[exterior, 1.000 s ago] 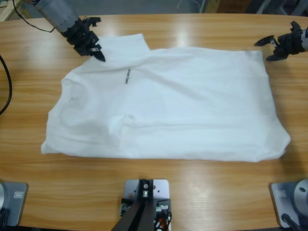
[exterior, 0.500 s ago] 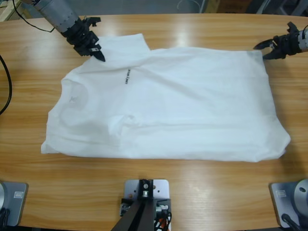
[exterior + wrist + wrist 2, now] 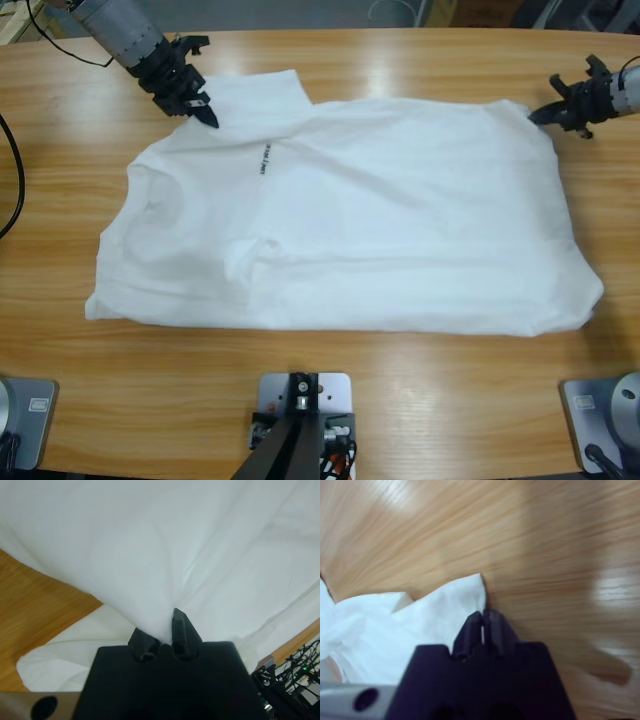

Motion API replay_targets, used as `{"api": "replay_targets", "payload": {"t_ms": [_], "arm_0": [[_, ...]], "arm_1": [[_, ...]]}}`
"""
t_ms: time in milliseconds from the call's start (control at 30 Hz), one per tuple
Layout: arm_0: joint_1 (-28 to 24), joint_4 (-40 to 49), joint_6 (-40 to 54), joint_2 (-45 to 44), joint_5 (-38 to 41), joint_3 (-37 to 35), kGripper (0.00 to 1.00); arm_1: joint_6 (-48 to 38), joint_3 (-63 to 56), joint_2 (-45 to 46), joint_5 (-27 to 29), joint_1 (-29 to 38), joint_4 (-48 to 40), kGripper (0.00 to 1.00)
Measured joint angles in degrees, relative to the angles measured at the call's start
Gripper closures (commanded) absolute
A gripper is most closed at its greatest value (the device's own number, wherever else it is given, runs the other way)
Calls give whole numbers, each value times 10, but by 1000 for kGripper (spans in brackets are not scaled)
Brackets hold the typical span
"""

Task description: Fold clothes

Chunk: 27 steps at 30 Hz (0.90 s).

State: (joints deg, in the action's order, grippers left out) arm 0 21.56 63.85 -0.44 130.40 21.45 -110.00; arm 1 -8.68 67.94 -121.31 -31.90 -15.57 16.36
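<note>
The white T-shirt (image 3: 350, 225) lies spread flat on the wooden table (image 3: 330, 380), collar to the left and hem to the right, with a small dark print on the chest. My left gripper (image 3: 203, 108) is shut on the fabric at the far sleeve; in the left wrist view the cloth (image 3: 165, 545) puckers into the left gripper (image 3: 162, 625). My right gripper (image 3: 545, 112) sits at the far hem corner. In the right wrist view the right gripper (image 3: 482, 617) is shut on that corner of the T-shirt (image 3: 440, 605).
Bare table surrounds the shirt on all sides, with a wide strip along the near edge. A black cable (image 3: 18, 170) curves along the left edge. Cables and electronics (image 3: 295, 675) show past the table edge in the left wrist view.
The right gripper, open and off the shirt a second ago, has moved left to the far hem corner and shut on it. The left gripper and shirt have stayed put.
</note>
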Motion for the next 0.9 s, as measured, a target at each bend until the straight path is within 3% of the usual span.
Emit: {"api": "replay_targets", "payload": {"t_ms": [500, 900], "arm_0": [[-2, 0, 6, 0, 0, 3, 1000], [-54, 0, 23, -42, 6, 43, 1000]], "arm_1": [[15, -1, 15, 12, 1, 42, 1000], [34, 4, 89, 36, 2, 122, 1000]]}}
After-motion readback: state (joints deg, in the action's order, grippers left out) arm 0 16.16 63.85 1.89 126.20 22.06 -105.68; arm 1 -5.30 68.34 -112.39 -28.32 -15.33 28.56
